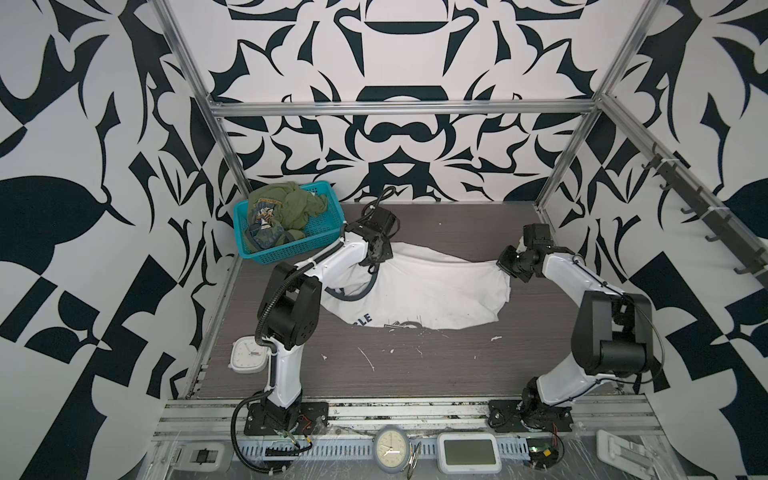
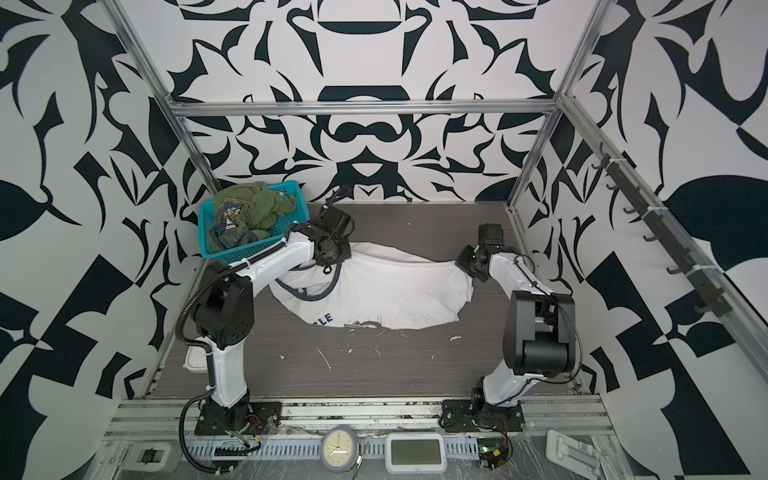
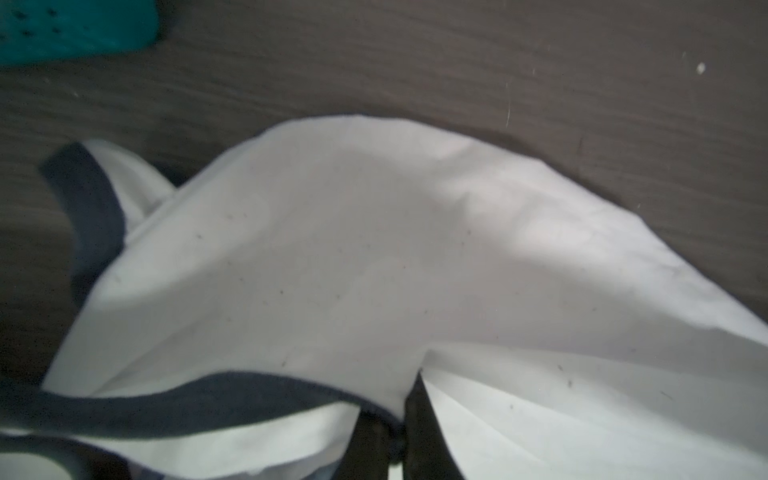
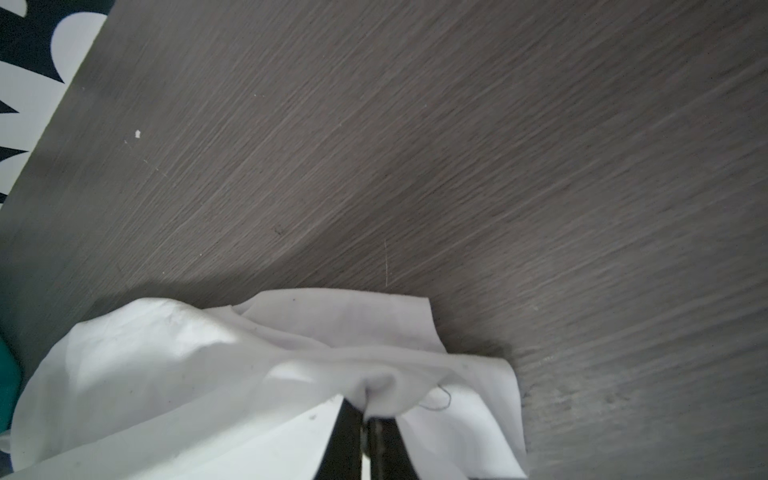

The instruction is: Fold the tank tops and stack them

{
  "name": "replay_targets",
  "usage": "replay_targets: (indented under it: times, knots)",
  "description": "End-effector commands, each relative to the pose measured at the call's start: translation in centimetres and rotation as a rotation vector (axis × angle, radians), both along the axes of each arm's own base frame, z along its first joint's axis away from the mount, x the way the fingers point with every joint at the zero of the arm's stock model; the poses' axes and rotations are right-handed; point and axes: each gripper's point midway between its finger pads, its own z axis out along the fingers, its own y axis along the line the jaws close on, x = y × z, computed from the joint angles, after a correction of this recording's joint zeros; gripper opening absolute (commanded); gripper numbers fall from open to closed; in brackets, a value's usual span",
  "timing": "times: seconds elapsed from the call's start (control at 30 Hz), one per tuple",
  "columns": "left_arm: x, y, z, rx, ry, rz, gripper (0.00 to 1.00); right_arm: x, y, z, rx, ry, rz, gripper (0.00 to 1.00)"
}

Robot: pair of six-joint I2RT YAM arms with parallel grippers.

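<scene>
Cloth sits in both pairs of jaws. The left jaws are pressed narrow on the white tank top (image 3: 353, 249), gripping it right at the edge where its dark trim (image 3: 187, 403) meets the white fabric. From that grip the trim runs off to one side in a loose band, and the white cloth billows out ahead of the tips. The right jaws are likewise nearly closed, pinching a small bunched fold of the same top (image 4: 166, 374). A short flap pokes out past the tips and a loose thread hangs beside them. Shadow lies on the counter (image 4: 415, 145) under that flap.

Between the two pairs of jaws, in both top views, the held edge of the top (image 1: 428, 291) (image 2: 386, 291) sags in a shallow curve. From that edge the rest of the garment spreads away toward the arm bases and lies on the counter (image 1: 415, 374). Its printed letters (image 1: 363, 319) show at the edge farthest from the jaws.

Just beyond the left jaws, on the side away from the right jaws, stands the teal basket (image 1: 291, 251) (image 2: 249, 249). The olive tank top (image 1: 291, 208) (image 2: 257, 208) is crumpled inside it, apart from either grip. A blurred corner of the basket (image 3: 75, 25) also shows in the left wrist view.
</scene>
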Motion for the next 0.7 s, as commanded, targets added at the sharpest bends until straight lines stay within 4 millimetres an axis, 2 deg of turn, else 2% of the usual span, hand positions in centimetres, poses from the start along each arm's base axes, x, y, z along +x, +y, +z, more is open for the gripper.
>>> replay_targets:
  times: [0.0, 0.07, 0.13, 0.17, 0.27, 0.4, 0.53, 0.67]
  knots:
    - [1.3, 1.8, -1.9, 0.051, 0.039, 0.037, 0.12, 2.7, 0.1, 1.4, 0.022, -0.055, -0.002, 0.09]
    - [1.9, 1.9, -2.5, 0.046, 0.050, 0.036, 0.18, 3.5, 0.6, 0.7, 0.044, -0.044, 0.022, 0.14]
    - [2.2, 1.7, -3.0, 0.042, 0.066, 0.024, 0.28, 4.1, 0.8, 0.6, 0.055, -0.044, 0.042, 0.26]
    - [2.2, 1.6, -3.2, 0.042, 0.076, 0.014, 0.33, 4.1, 0.6, 0.7, 0.045, -0.039, 0.046, 0.34]
    - [2.0, 1.6, -2.8, 0.043, 0.080, -0.003, 0.42, 3.2, -0.1, 1.4, 0.005, -0.043, 0.044, 0.47]
    - [0.6, 1.7, -2.0, 0.014, 0.085, -0.020, 0.51, 0.1, -0.5, 1.4, -0.014, -0.040, 0.010, 0.49]
    - [-1.1, 1.8, -2.0, -0.023, 0.096, -0.038, 0.54, -3.2, 0.3, -0.8, 0.018, -0.012, 0.011, 0.47]
    - [-2.4, 1.6, -2.9, -0.054, 0.121, -0.056, 0.55, -4.6, 0.8, -2.4, 0.040, 0.019, 0.023, 0.43]
